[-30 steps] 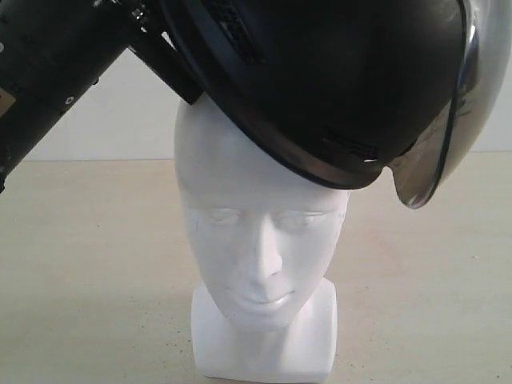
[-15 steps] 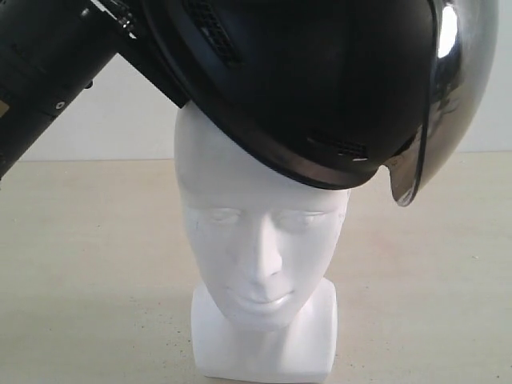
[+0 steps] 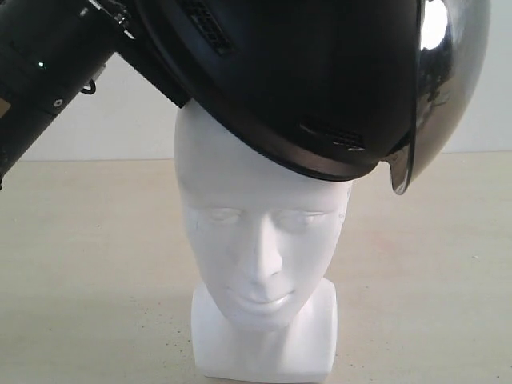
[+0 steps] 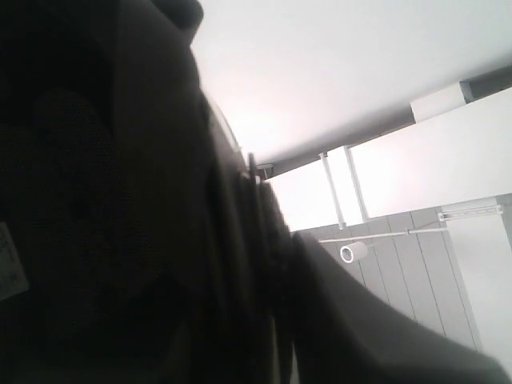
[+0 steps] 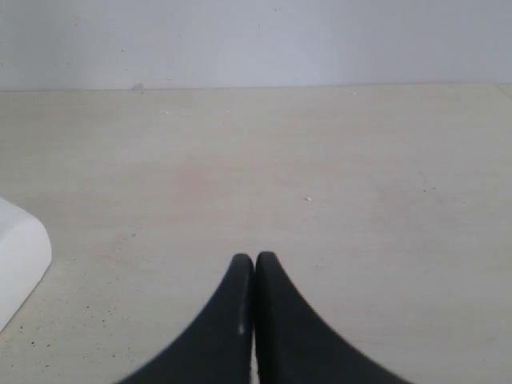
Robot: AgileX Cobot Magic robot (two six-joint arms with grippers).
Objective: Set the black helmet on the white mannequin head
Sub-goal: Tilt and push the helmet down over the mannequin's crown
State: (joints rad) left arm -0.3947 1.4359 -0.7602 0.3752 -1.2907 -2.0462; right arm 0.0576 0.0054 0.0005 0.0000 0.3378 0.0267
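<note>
With our left claw [image 3: 171, 78] clamped on the rounded black visored helmet [image 3: 320, 80], tilted atop the matte white mannequin head [image 3: 256, 240] just below that claw, and our right claw [image 5: 254, 261] pressed together, empty, we judged levelling before lowering best.

Your left wrist view is mostly dark: black helmet [image 4: 104, 200] fills one side, rim edge-on. Past it you get bright ceiling [image 4: 336, 64] and white wall panels [image 4: 424, 168].
</note>
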